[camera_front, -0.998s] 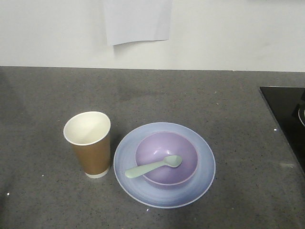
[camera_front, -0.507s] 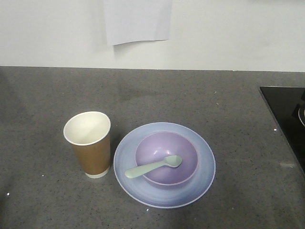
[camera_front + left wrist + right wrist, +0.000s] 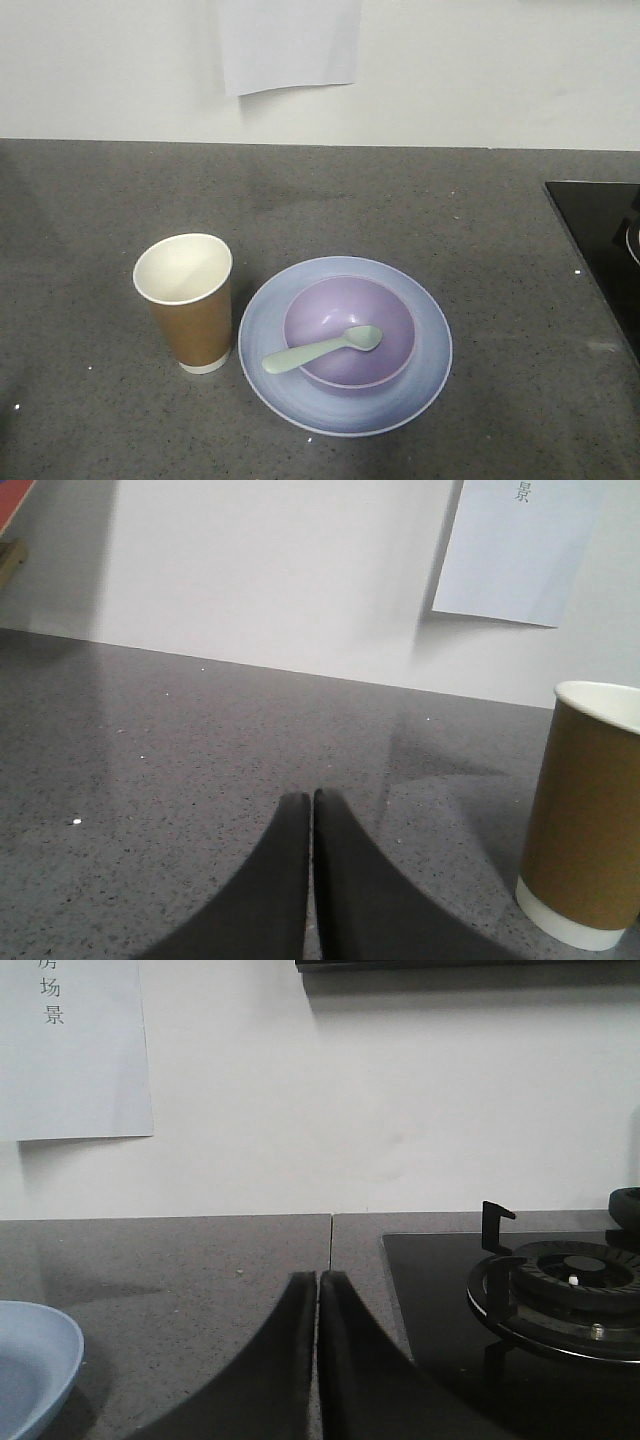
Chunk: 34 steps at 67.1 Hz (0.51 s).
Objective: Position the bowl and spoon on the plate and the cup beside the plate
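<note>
1. Right now the light blue plate (image 3: 345, 345) sits on the grey speckled worktop (image 3: 400, 210), toward its near edge.
2. On the plate rests the lavender bowl (image 3: 349, 331), upright and roughly centred.
3. Across the bowl lies the mint-green spoon (image 3: 322, 349), its oval head inside the bowl and its handle reaching over the bowl's near-left rim above the plate.
4. Just left of the plate stands the brown paper cup (image 3: 187, 302), upright, white inside showing; whether it touches the plate I cannot tell.
5. At the left wrist, the left gripper (image 3: 309, 802) has its jaws together, holding nothing, low over bare worktop with the cup off to its right.
6. At the right wrist, the right gripper (image 3: 318, 1280) likewise has its jaws pressed together and empty, with the plate's edge at lower left and a black hob burner (image 3: 565, 1285) to the right.
7. On the white wall behind hangs a sheet of paper (image 3: 288, 42).
</note>
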Motion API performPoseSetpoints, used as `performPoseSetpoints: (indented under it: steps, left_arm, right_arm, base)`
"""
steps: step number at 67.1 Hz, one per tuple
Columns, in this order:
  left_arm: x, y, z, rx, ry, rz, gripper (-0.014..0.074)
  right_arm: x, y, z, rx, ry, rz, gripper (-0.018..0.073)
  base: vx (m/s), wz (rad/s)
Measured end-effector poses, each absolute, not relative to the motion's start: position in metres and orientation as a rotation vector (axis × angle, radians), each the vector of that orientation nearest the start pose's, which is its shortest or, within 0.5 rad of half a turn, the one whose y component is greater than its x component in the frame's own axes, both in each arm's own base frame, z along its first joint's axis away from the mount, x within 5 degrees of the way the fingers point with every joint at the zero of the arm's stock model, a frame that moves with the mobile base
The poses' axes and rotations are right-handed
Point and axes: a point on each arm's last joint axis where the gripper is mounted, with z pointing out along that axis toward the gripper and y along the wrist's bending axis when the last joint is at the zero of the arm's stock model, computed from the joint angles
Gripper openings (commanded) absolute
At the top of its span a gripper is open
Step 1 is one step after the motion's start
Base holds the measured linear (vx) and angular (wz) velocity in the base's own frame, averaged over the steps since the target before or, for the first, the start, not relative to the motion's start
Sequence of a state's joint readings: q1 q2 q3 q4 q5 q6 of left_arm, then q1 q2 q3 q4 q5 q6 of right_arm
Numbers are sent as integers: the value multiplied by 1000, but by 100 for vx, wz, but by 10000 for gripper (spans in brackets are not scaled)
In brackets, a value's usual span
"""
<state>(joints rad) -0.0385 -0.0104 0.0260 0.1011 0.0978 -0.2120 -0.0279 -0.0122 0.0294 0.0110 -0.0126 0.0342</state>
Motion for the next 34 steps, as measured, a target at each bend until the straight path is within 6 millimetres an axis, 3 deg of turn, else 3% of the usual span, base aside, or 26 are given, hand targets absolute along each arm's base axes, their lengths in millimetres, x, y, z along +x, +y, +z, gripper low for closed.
performPoseSetpoints:
  steps: [34]
  left_arm:
    - [57, -1, 196, -66, 1596, -109, -6]
  right_arm:
    - [56, -2, 205, 55, 1487, 14, -4]
  base:
    - [0, 0]
